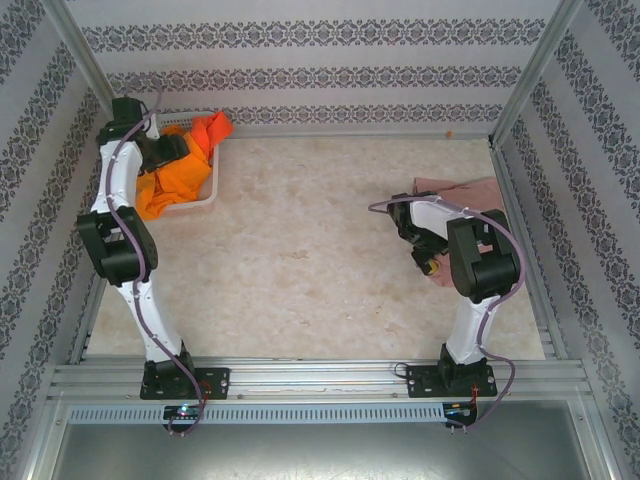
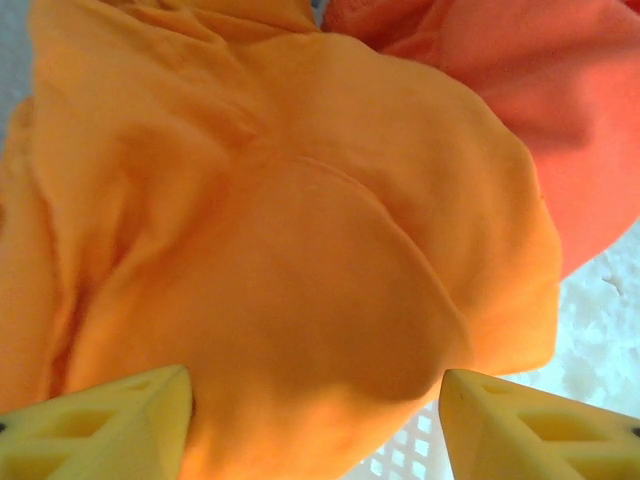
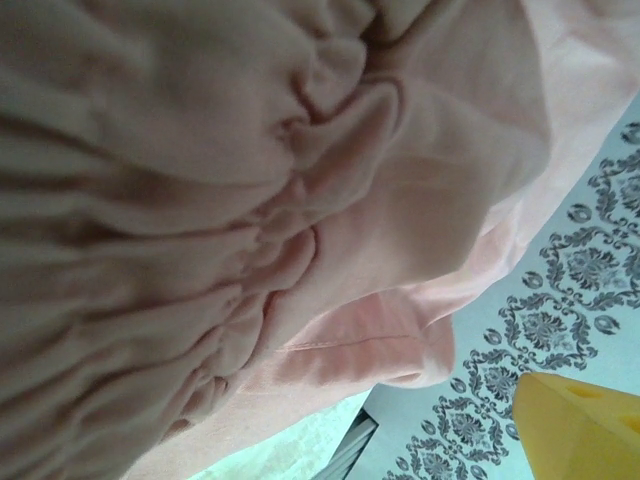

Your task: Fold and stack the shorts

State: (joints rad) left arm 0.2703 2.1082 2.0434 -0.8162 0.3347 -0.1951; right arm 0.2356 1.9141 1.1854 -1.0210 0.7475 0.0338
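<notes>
Bright orange shorts (image 1: 172,188) are heaped in the white basket (image 1: 203,204) at the back left, a redder orange pair (image 1: 213,128) draped over its far rim. My left gripper (image 1: 182,150) is down in that heap. In the left wrist view it is open (image 2: 315,400), its yellow fingers wide apart with a bulge of orange cloth (image 2: 300,220) between them and the redder pair (image 2: 520,90) beyond. The dusty pink shorts (image 1: 468,188) lie at the right table edge. My right gripper (image 1: 428,262) hovers at their near side. Pink waistband folds (image 3: 250,200) are close up; one yellow finger (image 3: 575,430) shows far right.
The patterned side wall (image 1: 560,200) and its metal rail run right beside the pink shorts. The basket's lattice (image 2: 400,455) shows under the orange cloth. The marbled tabletop (image 1: 320,240) stretches between the two arms.
</notes>
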